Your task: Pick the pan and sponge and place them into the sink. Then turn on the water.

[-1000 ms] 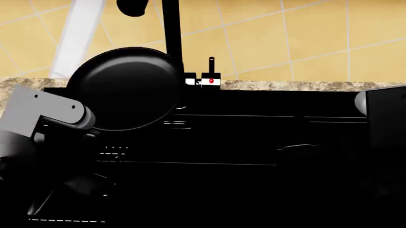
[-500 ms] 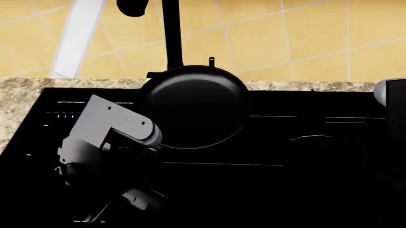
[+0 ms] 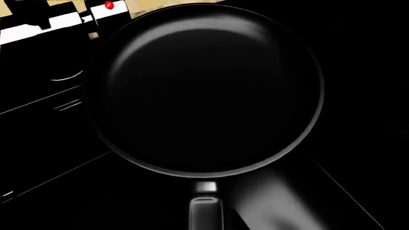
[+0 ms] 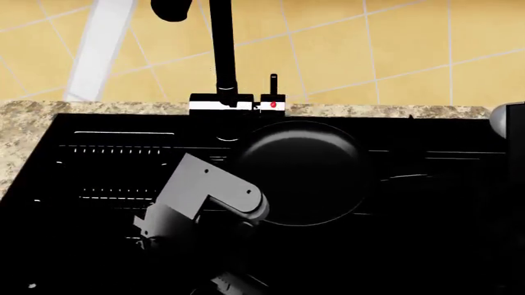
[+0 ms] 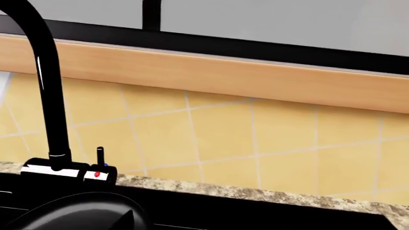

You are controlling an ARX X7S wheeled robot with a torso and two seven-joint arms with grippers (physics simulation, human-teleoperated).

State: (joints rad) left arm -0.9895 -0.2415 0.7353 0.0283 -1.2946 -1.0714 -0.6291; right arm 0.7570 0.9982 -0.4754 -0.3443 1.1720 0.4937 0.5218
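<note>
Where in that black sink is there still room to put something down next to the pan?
The ridged drainboard, between the speckled counter and the left arm, looks bare. So does the sink stretch right of the pan, though it is too dark to be sure. It is crowded mid-sink, where pan, arm and faucet meet.

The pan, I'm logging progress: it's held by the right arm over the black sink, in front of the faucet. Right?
Not quite. The left arm carries it: the head view shows the grey left arm leading to the pan, and the left wrist view looks down the handle. The rest holds: the pan is over the sink, in front of the faucet.
</note>
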